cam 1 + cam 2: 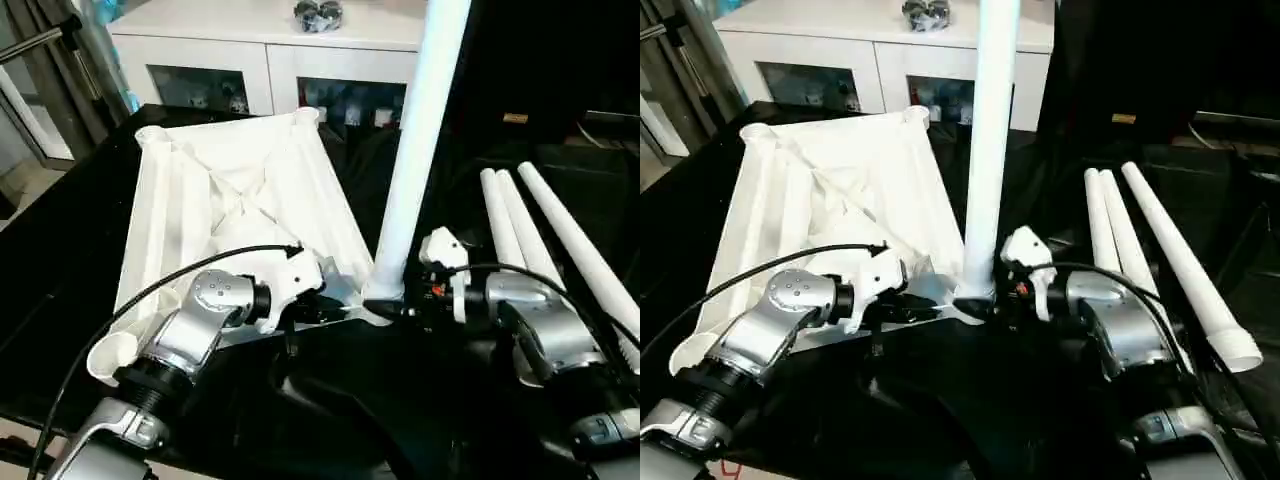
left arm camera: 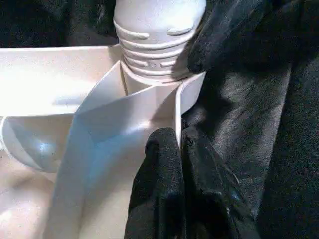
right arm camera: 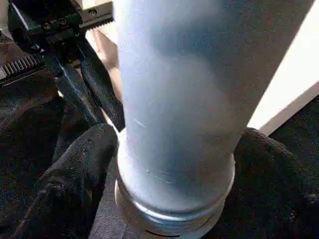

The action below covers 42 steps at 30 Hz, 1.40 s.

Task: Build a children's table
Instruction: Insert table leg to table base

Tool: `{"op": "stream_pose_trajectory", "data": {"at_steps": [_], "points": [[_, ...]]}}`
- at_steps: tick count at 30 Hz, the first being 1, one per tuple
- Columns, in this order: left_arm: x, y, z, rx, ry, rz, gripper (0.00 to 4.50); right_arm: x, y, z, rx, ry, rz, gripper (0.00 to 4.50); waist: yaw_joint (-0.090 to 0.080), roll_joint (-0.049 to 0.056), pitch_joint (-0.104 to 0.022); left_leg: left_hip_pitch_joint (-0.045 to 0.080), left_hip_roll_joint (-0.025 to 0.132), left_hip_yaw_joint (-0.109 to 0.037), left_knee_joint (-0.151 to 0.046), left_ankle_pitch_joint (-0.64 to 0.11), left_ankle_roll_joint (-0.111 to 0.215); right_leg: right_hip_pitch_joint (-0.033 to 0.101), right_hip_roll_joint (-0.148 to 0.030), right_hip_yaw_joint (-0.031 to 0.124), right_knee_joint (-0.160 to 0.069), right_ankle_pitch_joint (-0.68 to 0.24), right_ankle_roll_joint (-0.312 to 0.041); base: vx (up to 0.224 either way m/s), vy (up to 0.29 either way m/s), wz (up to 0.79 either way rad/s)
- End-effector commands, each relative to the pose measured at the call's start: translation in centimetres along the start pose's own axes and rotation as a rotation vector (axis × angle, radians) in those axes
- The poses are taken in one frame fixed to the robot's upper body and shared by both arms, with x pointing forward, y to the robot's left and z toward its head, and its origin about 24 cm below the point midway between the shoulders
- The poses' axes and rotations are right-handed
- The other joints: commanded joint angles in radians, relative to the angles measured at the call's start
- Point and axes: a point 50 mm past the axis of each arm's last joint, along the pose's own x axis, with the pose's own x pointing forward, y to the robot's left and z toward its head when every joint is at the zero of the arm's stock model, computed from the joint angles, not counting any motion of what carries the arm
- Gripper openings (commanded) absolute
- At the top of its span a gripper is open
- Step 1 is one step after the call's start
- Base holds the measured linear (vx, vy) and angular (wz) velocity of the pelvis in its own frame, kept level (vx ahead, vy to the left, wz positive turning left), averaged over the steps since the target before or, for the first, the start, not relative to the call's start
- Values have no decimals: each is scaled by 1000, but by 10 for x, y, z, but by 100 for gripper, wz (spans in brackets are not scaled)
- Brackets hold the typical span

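Observation:
The white tabletop (image 1: pixel 230 190) lies upside down on the black table, ribbed underside up. One white leg (image 1: pixel 420 140) stands upright in its near right corner socket (image 2: pixel 144 82), with several threads of the leg's end (image 2: pixel 154 50) showing above the socket. My left gripper (image 1: pixel 335 305) is shut on the tabletop's thin rim wall (image 2: pixel 178 114) beside that socket. My right gripper (image 1: pixel 390 308) holds the leg's base, a black finger (image 3: pixel 84 169) pressed against each side of the tube (image 3: pixel 174 99). Three more legs (image 1: pixel 560 240) lie side by side to the right.
A white cabinet (image 1: pixel 270 40) with glass doors stands behind the table, a small metal object (image 1: pixel 318 14) on top. Black cloth (image 1: pixel 350 400) covers the table in front of my arms. A metal frame (image 1: pixel 30 90) stands at the far left.

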Motion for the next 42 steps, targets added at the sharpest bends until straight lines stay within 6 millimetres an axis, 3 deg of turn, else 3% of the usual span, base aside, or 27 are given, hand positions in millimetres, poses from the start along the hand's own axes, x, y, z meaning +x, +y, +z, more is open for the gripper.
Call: {"op": "stream_pose_trajectory", "data": {"at_steps": [1, 11, 25, 26, 32, 42], "points": [[3, -8, -8, -11, 41, -50, 0, 3, -1, 6, -30, -5, 16, 359, 1, -19, -67, 15, 48, -9, -58, -123, 97, 53, -68, 27, -60, -73, -275, 0, 0, 0], [3, -8, -9, -14, 48, -57, 0, 9, 2, 3, -45, -9, 16, 282, -1, -18, -69, 15, 46, -9, -56, -124, 95, 53, -67, 27, -58, -62, -276, 0, 0, 0], [4, -9, -10, -17, 51, -56, 0, 19, 12, -14, -126, 19, -18, 275, -8, -18, -66, 16, 45, -10, -60, -158, 80, 52, -67, 28, -64, -115, -265, 0, 0, 0], [4, -9, -10, -17, 51, -56, 0, 20, 13, -14, -133, 19, -22, 275, -7, -11, -67, 17, 45, -11, -59, -158, 78, 51, -67, 28, -63, -115, -266, 0, 0, 0], [3, -9, -10, -17, 52, -56, 0, 23, 14, -18, -174, 35, -23, 275, -15, -14, -66, 17, 45, -12, -61, -168, 76, 52, -67, 28, -65, -112, -272, 0, 0, 0], [4, -10, -10, -24, 48, -58, 0, 24, 8, -10, 29, -128, -97, 275, -24, -16, -63, 18, 45, -13, -64, -192, 75, 52, -66, 27, -69, -156, -268, 0, 0, 0]]}}
